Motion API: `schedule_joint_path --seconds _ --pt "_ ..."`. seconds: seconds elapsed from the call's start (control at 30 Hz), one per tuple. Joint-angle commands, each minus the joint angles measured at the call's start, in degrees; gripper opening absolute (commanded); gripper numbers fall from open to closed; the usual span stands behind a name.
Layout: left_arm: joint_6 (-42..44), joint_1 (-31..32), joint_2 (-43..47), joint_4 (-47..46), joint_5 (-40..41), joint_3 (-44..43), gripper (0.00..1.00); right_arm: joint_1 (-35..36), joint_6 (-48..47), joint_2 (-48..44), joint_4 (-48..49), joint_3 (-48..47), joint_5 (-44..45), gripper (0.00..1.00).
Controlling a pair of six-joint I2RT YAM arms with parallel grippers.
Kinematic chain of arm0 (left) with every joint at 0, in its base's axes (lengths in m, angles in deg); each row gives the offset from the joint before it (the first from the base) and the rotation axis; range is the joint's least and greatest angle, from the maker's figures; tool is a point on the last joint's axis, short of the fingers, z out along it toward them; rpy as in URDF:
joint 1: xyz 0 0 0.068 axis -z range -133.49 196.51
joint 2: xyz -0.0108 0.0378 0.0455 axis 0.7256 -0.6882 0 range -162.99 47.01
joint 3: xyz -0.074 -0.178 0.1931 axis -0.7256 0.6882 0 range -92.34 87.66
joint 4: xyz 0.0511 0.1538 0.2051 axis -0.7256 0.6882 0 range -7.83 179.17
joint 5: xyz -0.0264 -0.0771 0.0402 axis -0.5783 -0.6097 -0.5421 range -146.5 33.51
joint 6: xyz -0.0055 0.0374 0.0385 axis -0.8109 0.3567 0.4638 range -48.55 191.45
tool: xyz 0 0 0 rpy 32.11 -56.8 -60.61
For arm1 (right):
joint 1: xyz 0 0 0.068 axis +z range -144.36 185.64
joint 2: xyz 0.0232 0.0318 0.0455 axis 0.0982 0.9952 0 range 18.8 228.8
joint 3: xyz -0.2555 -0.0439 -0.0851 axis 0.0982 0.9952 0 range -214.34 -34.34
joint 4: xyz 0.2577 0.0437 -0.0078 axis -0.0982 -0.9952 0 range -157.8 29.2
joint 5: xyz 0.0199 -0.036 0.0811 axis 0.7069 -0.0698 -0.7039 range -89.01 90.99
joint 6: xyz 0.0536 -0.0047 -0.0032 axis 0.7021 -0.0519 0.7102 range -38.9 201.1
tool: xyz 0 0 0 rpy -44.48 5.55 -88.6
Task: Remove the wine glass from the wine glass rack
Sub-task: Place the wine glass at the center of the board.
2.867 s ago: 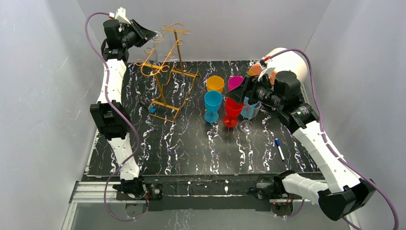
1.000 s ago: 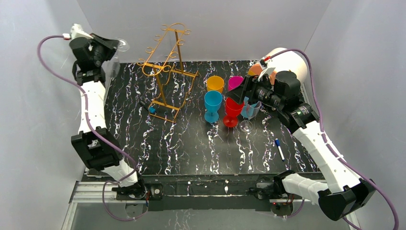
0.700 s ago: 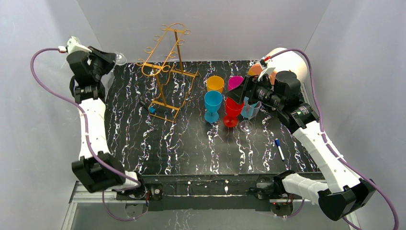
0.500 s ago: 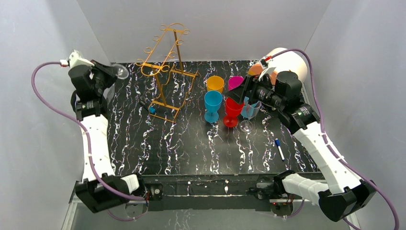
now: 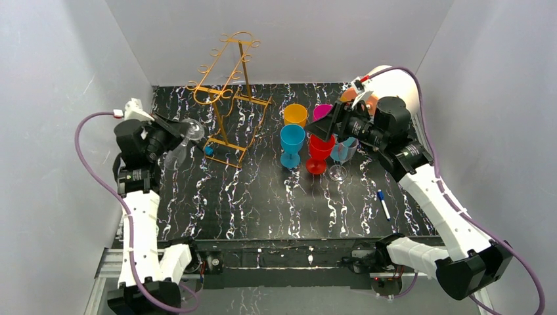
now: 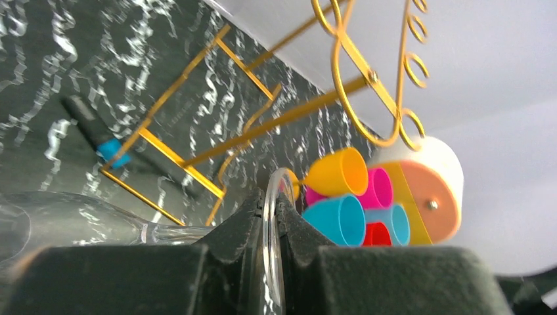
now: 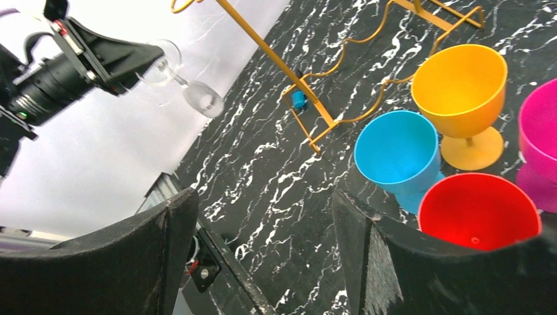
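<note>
With the left pincer (image 6: 269, 216) clamped on the foot of the wine glass (image 7: 202, 98), held tilted left of the wine glass rack (image 6: 295, 115) and clear of it, best right it gently before lowering it to the worktop (image 5: 263, 197).

Clear glossy wine glass (image 7: 202, 98), golden metal-wire wine glass rack (image 6: 372, 75), smooth plastic goblets (image 7: 460, 85).
</note>
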State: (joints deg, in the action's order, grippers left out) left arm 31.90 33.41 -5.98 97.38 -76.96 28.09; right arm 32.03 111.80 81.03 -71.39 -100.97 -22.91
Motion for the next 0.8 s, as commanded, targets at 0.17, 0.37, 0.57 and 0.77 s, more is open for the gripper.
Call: schedule_joint_path --seconds 0.17,0.37,0.57,0.77 --pt "-2.77 12.06 8.97 -1.62 -2.97 8.29 0.00 0.02 7.69 1.46 15.00 4.02 -9.22 0.81" --pt "0.57 15.16 7.60 -2.03 -13.55 7.43 0.00 0.06 10.78 5.34 14.14 1.69 -14.45 0.80" --pt "5.47 19.57 3.23 -3.23 -27.00 4.57 0.00 1.23 13.76 8.18 16.31 1.32 -18.70 0.77" --pt "4.38 24.14 2.47 -6.67 -26.82 4.62 0.00 5.73 12.84 11.62 17.10 -0.96 -21.28 0.72"
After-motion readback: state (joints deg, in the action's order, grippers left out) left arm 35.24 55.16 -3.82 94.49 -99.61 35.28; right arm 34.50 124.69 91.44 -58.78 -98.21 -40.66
